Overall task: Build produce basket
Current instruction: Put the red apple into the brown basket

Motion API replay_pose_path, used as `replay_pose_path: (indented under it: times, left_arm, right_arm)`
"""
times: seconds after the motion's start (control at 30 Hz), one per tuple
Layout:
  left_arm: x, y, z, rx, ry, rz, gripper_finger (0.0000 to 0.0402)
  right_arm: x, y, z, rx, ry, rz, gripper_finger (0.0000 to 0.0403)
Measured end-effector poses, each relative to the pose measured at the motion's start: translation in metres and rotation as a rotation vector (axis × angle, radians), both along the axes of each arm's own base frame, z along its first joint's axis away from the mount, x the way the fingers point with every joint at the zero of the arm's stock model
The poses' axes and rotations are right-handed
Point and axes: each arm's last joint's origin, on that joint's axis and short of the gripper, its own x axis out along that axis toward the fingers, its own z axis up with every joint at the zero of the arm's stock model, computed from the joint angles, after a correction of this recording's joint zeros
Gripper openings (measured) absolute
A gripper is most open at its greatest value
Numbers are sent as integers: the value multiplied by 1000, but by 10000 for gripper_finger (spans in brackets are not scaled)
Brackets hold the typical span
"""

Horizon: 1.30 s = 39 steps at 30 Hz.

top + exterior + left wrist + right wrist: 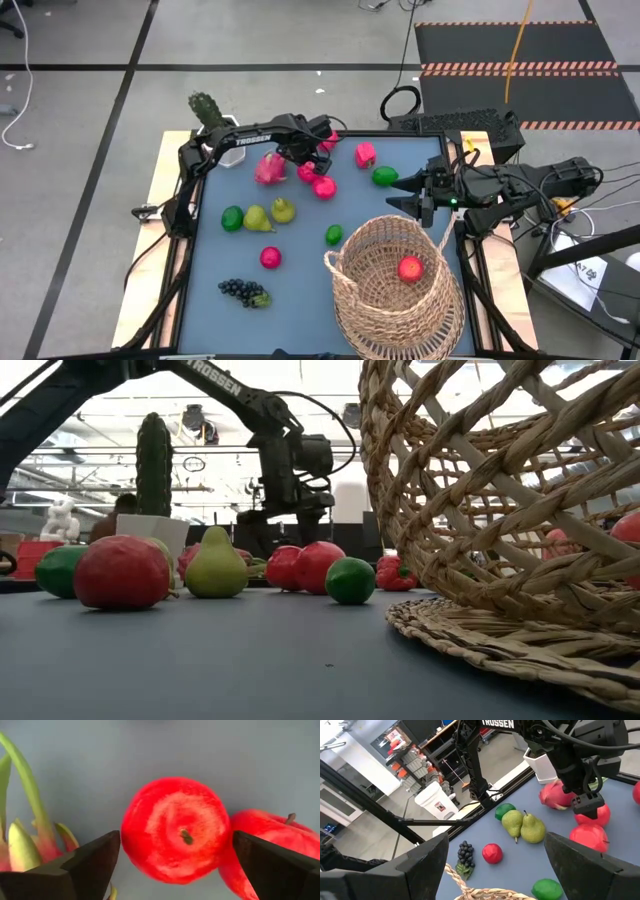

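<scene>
My left gripper (176, 837) points down over the table's far part, open. Its fingers stand on either side of a red apple (175, 830) without touching it. That apple (306, 172) rests on the table against a second red apple (323, 187), with the pink dragon fruit (269, 168) on its left. More produce lies around: pears (270, 214), limes (384, 176), a grape bunch (243, 291). The wicker basket (395, 290) stands at the near right with one red apple (410, 268) inside. Above the basket's far rim my right gripper (408, 195) hangs open, holding nothing.
A potted cactus (207, 108) stands at the table's far left corner. A pink fruit (365, 154) lies right of my left gripper. Another red apple (270, 257) and a lime (333, 235) lie between the pears and the basket. Bare blue tabletop (300, 320) shows at the near edge.
</scene>
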Motion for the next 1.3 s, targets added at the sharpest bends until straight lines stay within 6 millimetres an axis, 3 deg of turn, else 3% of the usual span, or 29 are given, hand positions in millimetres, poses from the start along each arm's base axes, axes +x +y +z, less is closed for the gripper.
replay_pose_path:
  times: [0.47,0.87,1.3]
  left_arm:
    - [1,1,-2,15,1,-11,313]
    - [2,-1,-2,-12,-8,-9,390]
    - [7,3,-12,-20,-28,-3,364]
  right_arm:
    - [0,0,0,-2,1,1,322]
    - [0,0,0,-4,1,1,322]
    - [0,0,0,1,1,5,322]
